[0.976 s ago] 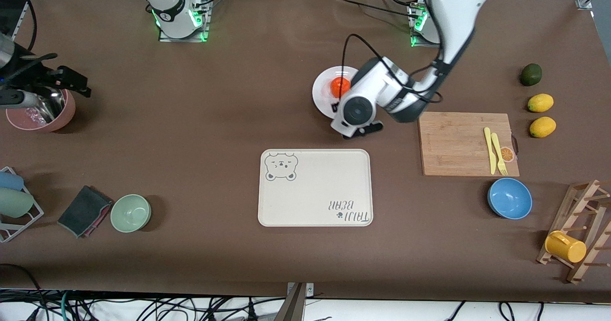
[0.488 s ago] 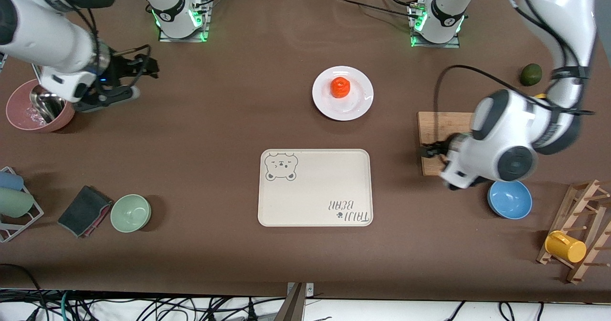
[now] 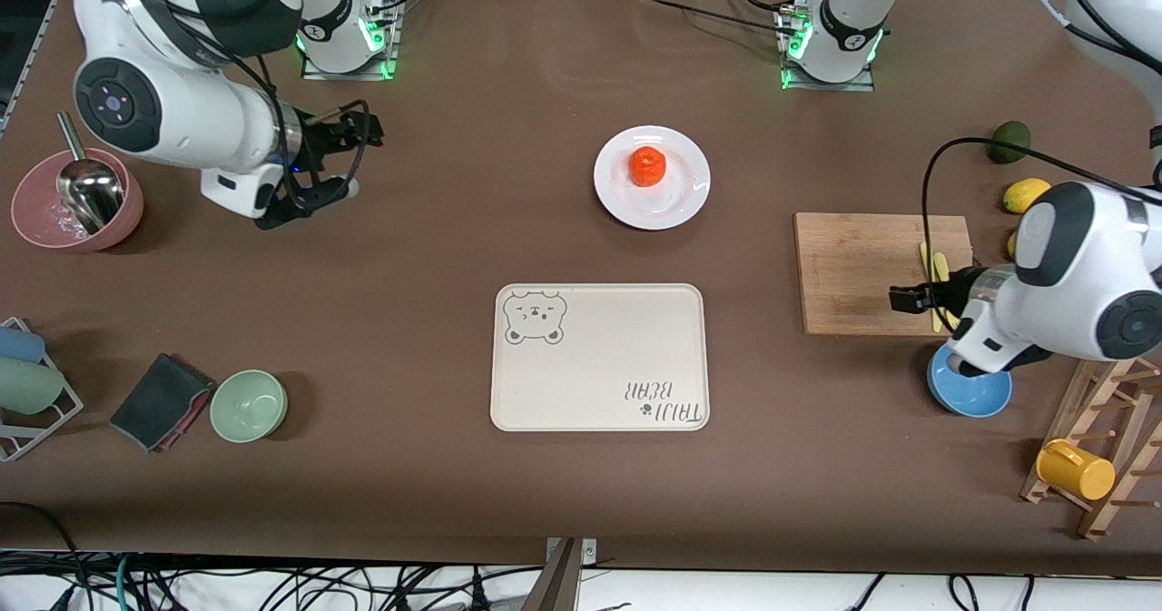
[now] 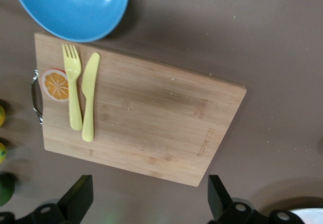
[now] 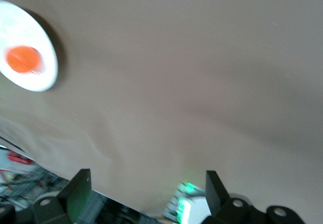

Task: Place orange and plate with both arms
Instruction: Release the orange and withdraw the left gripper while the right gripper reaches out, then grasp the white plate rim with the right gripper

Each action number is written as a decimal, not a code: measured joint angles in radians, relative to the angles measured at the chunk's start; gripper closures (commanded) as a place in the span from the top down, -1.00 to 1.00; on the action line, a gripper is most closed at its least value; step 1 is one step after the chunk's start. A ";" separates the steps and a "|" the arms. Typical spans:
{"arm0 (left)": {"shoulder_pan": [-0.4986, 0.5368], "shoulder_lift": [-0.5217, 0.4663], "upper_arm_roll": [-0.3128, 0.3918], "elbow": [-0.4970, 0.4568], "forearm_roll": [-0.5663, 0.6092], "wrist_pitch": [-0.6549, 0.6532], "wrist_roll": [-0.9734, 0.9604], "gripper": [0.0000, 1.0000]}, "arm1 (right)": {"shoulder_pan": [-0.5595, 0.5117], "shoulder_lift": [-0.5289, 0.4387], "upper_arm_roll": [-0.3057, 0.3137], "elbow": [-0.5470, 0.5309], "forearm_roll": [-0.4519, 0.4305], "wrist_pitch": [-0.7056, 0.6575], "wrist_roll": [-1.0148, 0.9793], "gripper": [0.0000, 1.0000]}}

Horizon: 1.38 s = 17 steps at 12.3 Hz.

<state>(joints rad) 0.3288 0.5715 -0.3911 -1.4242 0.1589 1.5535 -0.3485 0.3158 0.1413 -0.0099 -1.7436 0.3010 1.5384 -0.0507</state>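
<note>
The orange sits on the white plate on the table in front of the left arm's base. Both also show in the right wrist view, the orange on the plate. My left gripper is open and empty over the wooden cutting board; in its wrist view nothing lies between the fingers. My right gripper is open and empty over bare table toward the right arm's end, well apart from the plate; its wrist view shows empty jaws.
The cream bear tray lies nearer the camera than the plate. Yellow fork and knife lie on the board, beside a blue bowl. Lemons, an avocado, a mug rack, a pink bowl and a green bowl are around.
My left gripper has let go at the plate and swung away to over the cutting board. My right arm moved from the pink bowl toward the table's middle. The orange stays on the plate.
</note>
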 measured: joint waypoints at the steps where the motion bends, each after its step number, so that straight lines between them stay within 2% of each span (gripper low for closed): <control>1: -0.001 -0.014 0.011 0.017 0.000 0.003 0.003 1.00 | 0.000 0.029 0.000 -0.009 0.062 0.050 0.011 1.00; 3: -0.041 -0.102 0.100 0.016 -0.044 0.006 0.061 1.00 | 0.006 0.104 0.002 -0.014 0.171 0.143 0.029 1.00; 5: -0.110 -0.233 0.211 -0.034 -0.131 0.009 0.233 1.00 | 0.032 0.175 0.006 -0.032 0.309 0.247 0.067 1.00; 7: -0.178 -0.362 0.294 -0.099 -0.173 0.014 0.341 1.00 | 0.086 0.217 0.018 -0.104 0.455 0.428 0.080 1.00; 10: -0.250 -0.480 0.313 -0.132 -0.174 0.022 0.374 1.00 | 0.183 0.233 0.087 -0.217 0.643 0.693 0.073 0.99; 11: -0.262 -0.498 0.313 -0.144 -0.174 0.023 0.375 1.00 | 0.198 0.233 0.116 -0.243 0.695 0.733 0.048 0.99; 12: -0.267 -0.503 0.313 -0.162 -0.174 0.026 0.378 1.00 | 0.204 0.234 0.136 -0.265 0.761 0.748 -0.010 0.99; 15: -0.267 -0.503 0.319 -0.192 -0.173 0.053 0.414 1.00 | 0.204 0.259 0.158 -0.329 1.054 0.759 -0.364 0.99; 17: -0.267 -0.502 0.322 -0.194 -0.173 0.055 0.416 1.00 | 0.213 0.313 0.167 -0.341 1.169 0.817 -0.532 0.99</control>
<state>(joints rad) 0.0614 0.0690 -0.0690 -1.6186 -0.0143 1.6080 0.0671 0.5288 0.4543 0.1568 -2.0844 1.4696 2.3551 -0.5823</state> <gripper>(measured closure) 0.000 0.004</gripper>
